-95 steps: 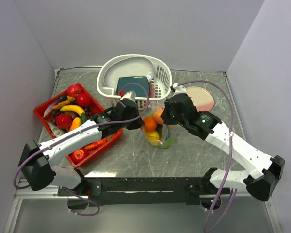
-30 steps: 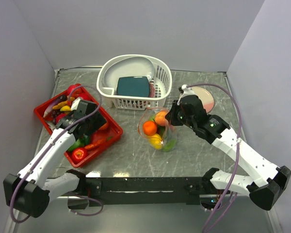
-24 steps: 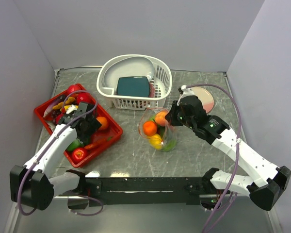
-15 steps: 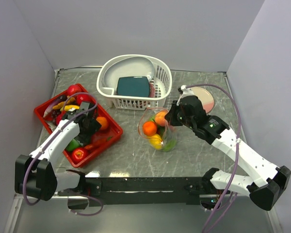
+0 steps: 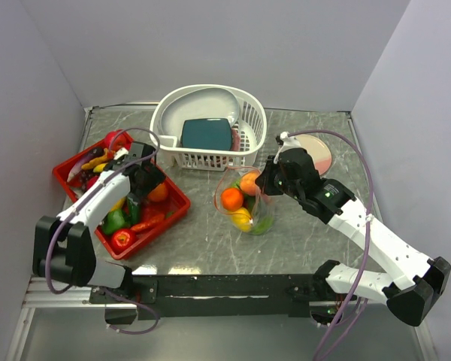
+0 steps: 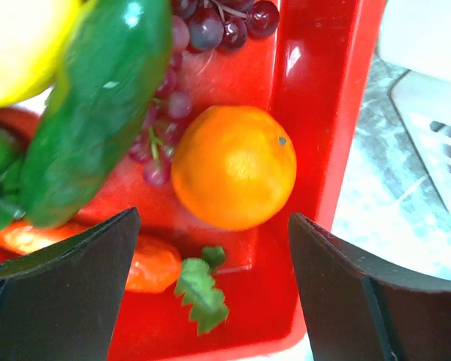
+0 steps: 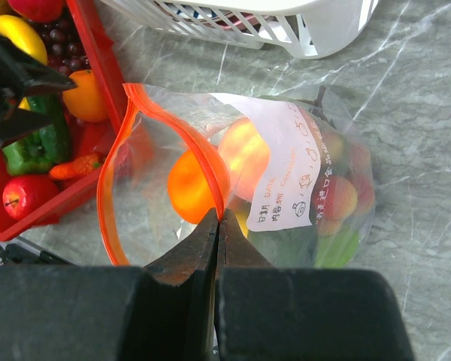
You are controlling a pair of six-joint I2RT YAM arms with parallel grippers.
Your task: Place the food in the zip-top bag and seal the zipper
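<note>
Two grippers: your left gripper (image 6: 214,226) hangs spread above an orange (image 6: 233,165) in the red tray (image 6: 316,113), and your right gripper (image 7: 216,218) pinches the zipper (image 7: 113,173) of the zip-top bag (image 7: 286,173) beside that tray.

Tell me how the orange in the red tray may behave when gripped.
The orange is round and smooth, so it may roll or slip from the open left gripper. It looks like hard plastic, probably stiff and light.
</note>
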